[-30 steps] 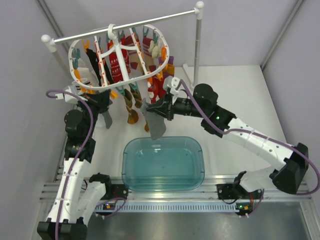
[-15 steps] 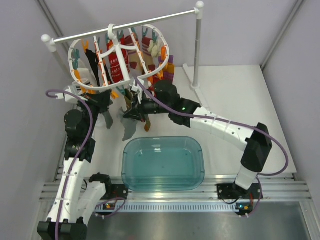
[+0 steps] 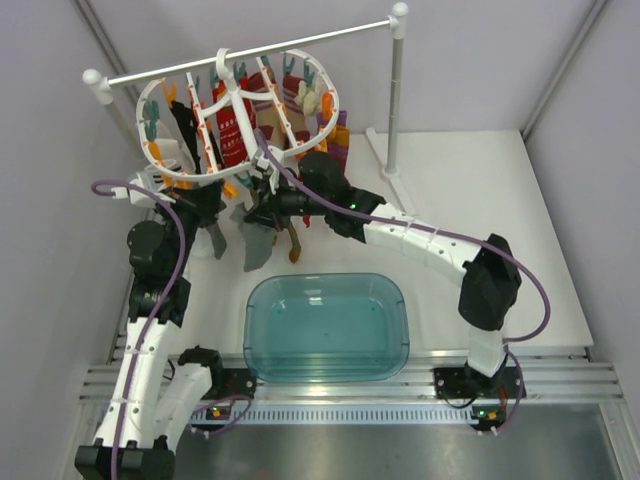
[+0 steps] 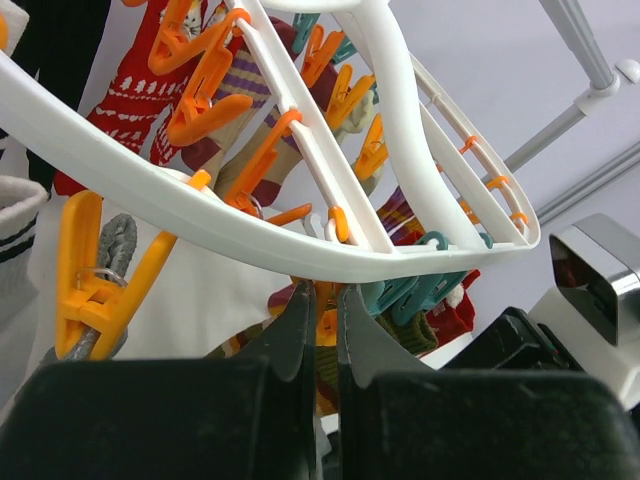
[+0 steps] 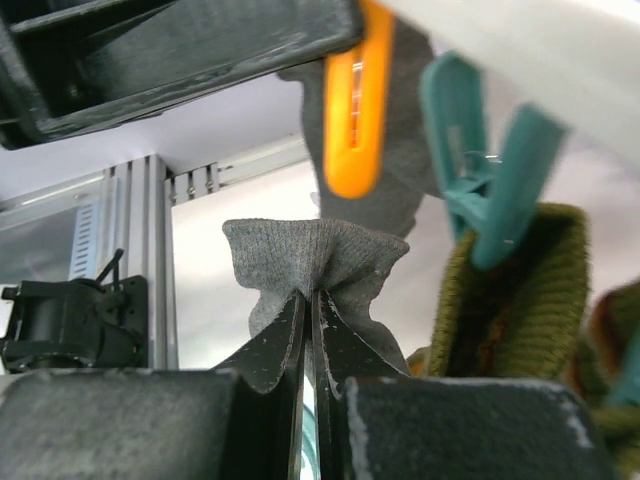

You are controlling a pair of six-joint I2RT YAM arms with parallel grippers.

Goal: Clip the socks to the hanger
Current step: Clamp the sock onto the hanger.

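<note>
Translucent teal plastic tub [image 3: 330, 335]: nearest the arm bases.
Right gripper [image 5: 310, 295]: fingers pinched on a plain grey knit sock [image 5: 315, 250], at the tub's 11 o'clock, just beneath an orange plastic clip [image 5: 355, 110].
Left gripper [image 4: 327, 300]: fingers nearly together, an orange plastic clip between.
Second grey sock [image 4: 115, 245]: clamped in another orange clip [image 4: 85, 275].
White plastic oval hanger [image 4: 400, 90]: at 12 o'clock, on a white metal rail [image 3: 350, 30].

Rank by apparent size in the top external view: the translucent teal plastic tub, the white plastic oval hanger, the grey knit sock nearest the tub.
1-2. White plastic oval hanger and translucent teal plastic tub: alike; the hanger hangs nearer the camera, so unranked.
3. Grey knit sock nearest the tub.
</note>
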